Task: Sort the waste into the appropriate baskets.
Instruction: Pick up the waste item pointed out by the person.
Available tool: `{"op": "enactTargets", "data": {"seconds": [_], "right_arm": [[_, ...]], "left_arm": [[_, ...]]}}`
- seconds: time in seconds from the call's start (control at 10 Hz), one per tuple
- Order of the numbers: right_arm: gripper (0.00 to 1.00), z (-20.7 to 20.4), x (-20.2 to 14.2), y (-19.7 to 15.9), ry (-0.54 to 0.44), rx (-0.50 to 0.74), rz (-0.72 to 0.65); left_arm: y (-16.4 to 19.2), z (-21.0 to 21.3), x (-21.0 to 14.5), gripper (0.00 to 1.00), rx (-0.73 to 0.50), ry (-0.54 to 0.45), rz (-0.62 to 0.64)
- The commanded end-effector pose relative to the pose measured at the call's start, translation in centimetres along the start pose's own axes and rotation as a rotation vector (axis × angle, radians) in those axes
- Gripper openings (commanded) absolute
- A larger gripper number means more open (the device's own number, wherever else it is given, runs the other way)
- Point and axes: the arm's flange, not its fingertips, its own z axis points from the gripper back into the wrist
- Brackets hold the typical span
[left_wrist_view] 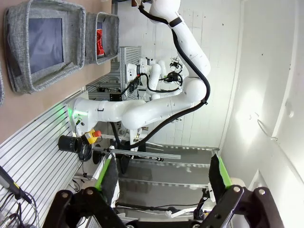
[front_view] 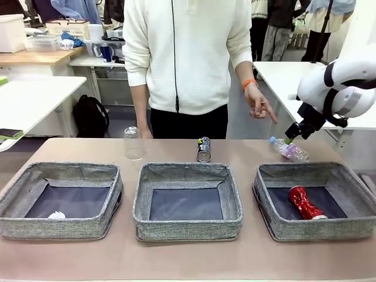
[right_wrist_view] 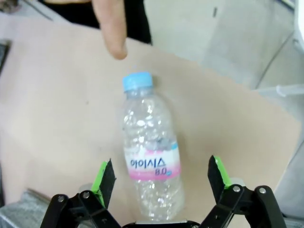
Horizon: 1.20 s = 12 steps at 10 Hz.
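Three grey baskets stand in a row: left [front_view: 59, 227], middle [front_view: 188, 229], right [front_view: 322, 228]. A white paper ball [front_view: 57, 215] lies in the left basket and a red crushed can [front_view: 305, 203] in the right one. Behind them on the table are an upturned clear cup [front_view: 133, 143], a dark printed can [front_view: 204, 149] and a blue-capped bottle [front_view: 289, 149] lying on its side. My right gripper [front_view: 295, 134] hovers just above the bottle [right_wrist_view: 149, 152]; in the right wrist view the right gripper [right_wrist_view: 160, 165] is open, its fingers on either side of the pink label. My left gripper [left_wrist_view: 162, 175] is open and holds nothing.
A person in a white sweater stands at the far edge, a hand [front_view: 258, 106] pointing down toward the bottle; the fingertip [right_wrist_view: 113, 33] is close above the cap. In the left wrist view the middle basket [left_wrist_view: 21, 71] and right basket [left_wrist_view: 109, 47] show at the upper left.
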Motion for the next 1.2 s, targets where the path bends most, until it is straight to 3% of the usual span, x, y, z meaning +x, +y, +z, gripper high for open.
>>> {"op": "enactTargets", "data": {"seconds": [0.0,0.4,1.0,1.1], "right_arm": [[1.0,-0.6,0.8,-1.2,-0.045,0.006,-0.015],[1.0,-3.4,0.6,-1.5,0.05,0.05,-0.018],[1.0,-4.9,-0.4,-1.0,0.074,0.074,-0.044],[0.88,-4.9,-0.4,-1.1,0.077,0.072,-0.053]], "left_arm": [[-0.2,-0.1,0.1,1.0,-0.005,-0.008,-0.02],[-0.2,-0.1,0.1,1.0,-0.005,-0.008,-0.02],[-0.2,-0.1,0.1,1.0,-0.005,-0.008,-0.02],[-0.2,-0.1,0.1,1.0,-0.005,-0.008,-0.02]]}}
